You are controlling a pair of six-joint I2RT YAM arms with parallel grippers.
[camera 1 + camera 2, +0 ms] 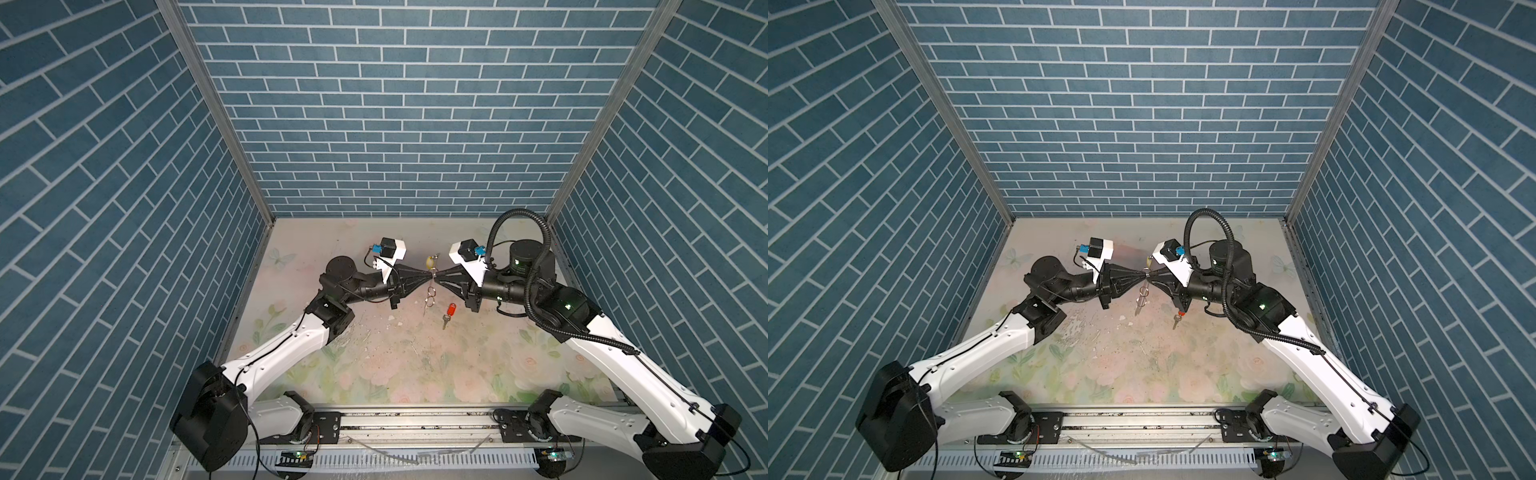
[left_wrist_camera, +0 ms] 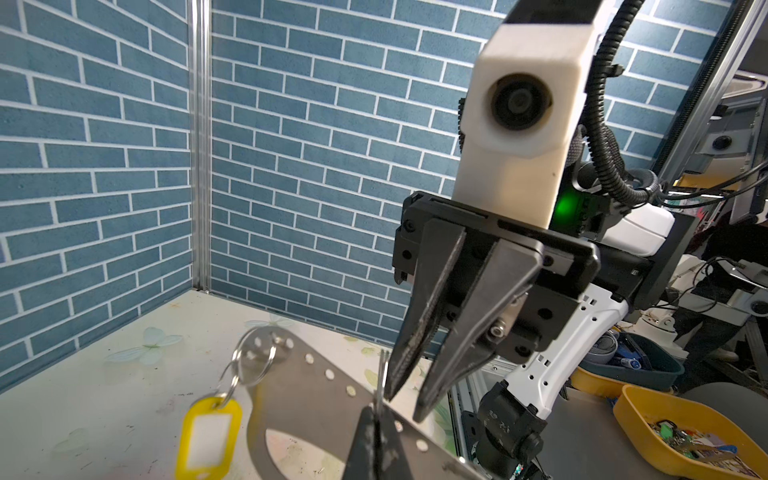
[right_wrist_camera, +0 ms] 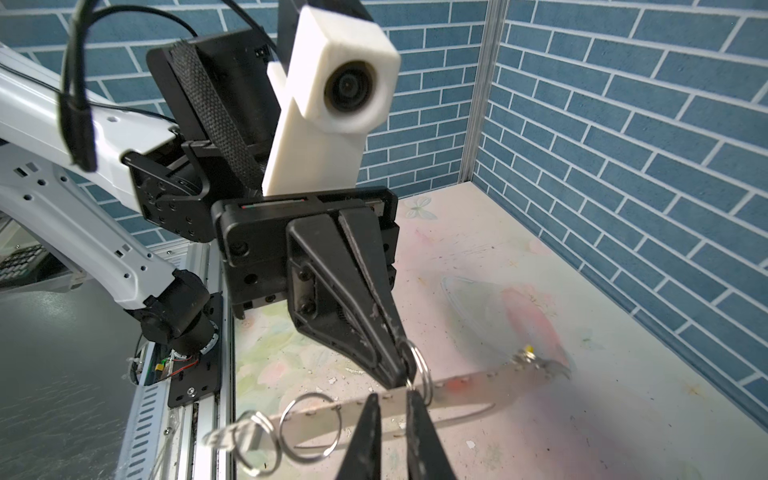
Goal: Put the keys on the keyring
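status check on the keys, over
Left gripper shut on keyring, held aloft. Right gripper open beside it. Yellow-tag key hangs on it; red-tag key on table. Nothing in the way.

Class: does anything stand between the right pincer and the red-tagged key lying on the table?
Nothing visible does. The red-tagged key lies alone on the table, apart from the right pincer, whose jaws stand open at the keyring.

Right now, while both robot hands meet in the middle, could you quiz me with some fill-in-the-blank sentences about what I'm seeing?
1. The key lying on the table has a ____ tag.
2. The tag hanging from the keyring is ____.
3. The left hand is shut on the keyring; the right hand is not shut but ____.
Missing words: red, yellow, open.
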